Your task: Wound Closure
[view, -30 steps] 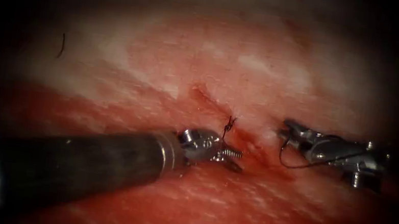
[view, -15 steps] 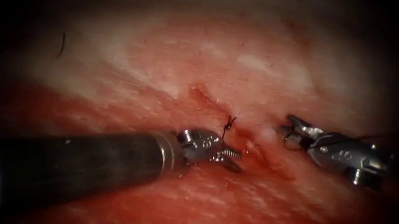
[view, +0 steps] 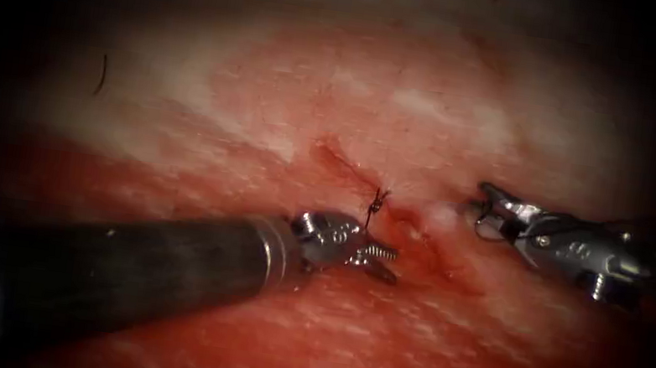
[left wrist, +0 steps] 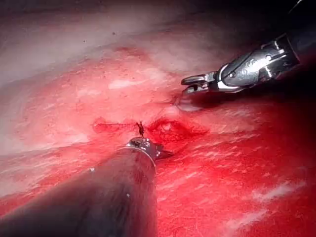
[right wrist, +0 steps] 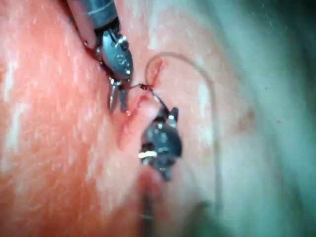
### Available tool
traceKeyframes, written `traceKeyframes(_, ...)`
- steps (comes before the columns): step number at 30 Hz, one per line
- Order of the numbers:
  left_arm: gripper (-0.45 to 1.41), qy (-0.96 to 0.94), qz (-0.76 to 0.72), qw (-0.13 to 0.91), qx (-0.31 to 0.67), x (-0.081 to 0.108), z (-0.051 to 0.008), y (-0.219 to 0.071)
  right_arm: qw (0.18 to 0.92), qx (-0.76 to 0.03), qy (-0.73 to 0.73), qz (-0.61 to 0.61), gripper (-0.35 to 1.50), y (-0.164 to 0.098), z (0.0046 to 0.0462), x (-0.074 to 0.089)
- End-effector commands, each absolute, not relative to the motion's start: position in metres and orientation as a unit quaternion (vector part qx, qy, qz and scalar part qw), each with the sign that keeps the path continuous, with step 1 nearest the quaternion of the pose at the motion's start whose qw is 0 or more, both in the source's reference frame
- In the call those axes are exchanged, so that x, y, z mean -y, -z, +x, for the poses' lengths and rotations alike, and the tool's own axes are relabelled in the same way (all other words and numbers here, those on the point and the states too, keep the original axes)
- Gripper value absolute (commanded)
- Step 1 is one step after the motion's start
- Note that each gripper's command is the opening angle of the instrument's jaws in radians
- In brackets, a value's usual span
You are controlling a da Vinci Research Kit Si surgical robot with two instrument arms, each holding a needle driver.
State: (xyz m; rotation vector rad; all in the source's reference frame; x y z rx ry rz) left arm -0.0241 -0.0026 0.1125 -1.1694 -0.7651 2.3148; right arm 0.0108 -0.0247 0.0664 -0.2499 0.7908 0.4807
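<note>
The cut (view: pixel 429 252) runs down the tissue (view: pixel 290 86), wet with red fluid. A dark thread knot (view: pixel 376 203) with short tails stands about midway along the cut, also seen as knot (left wrist: pixel 140 129). My left tool (view: pixel 381 263) lies just left of the cut below the knot, jaws open and holding nothing. My right tool (view: pixel 484 203) sits right of the cut, jaws parted; a small thread loop (view: pixel 493 231) hangs under it. In the right wrist view a fine thread (right wrist: pixel 150 94) runs from the knot to the right tool (right wrist: pixel 165 116). No needle is in the tissue that I can see.
A short cut end of thread (view: pixel 102 75) lies on the pale tissue far left. The left tool's dark shaft (view: pixel 131 264) crosses the lower left. Red fluid pools around the cut (left wrist: pixel 170 131).
The right tool has shifted slightly up and to the right, and the thread loop under it has shrunk. The left tool and the knot have stayed put.
</note>
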Motion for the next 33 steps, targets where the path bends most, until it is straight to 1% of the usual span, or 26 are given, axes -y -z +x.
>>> traceKeyframes(1,0.0,-0.835,-0.422,0.217,0.277,0.003,-0.0248,-0.1131,0.894,-0.372,-0.225,-0.104,-0.35,-0.0675,0.0116,0.0241)
traceKeyframes(8,0.0,-0.835,-0.422,0.217,0.277,0.003,-0.0248,-0.1131,0.888,-0.381,-0.251,-0.055,-0.35,-0.069,0.0113,0.0227)
traceKeyframes(22,0.0,-0.836,-0.422,0.217,0.277,0.0031,-0.0248,-0.1133,0.881,-0.394,-0.26,-0.026,-0.35,-0.0689,0.0112,0.0212)
traceKeyframes(25,0.0,-0.836,-0.422,0.217,0.277,0.0031,-0.0248,-0.1133,0.86,-0.402,-0.313,0.002,-0.35,-0.0689,0.0112,0.0208)
traceKeyframes(27,0.0,-0.836,-0.422,0.217,0.277,0.0031,-0.0248,-0.1133,0.822,-0.422,-0.38,0.043,-0.35,-0.069,0.0111,0.0206)
traceKeyframes(33,0.0,-0.836,-0.422,0.217,0.277,0.0031,-0.0248,-0.1133,0.781,-0.433,-0.44,0.095,-0.35,-0.0693,0.0112,0.0205)
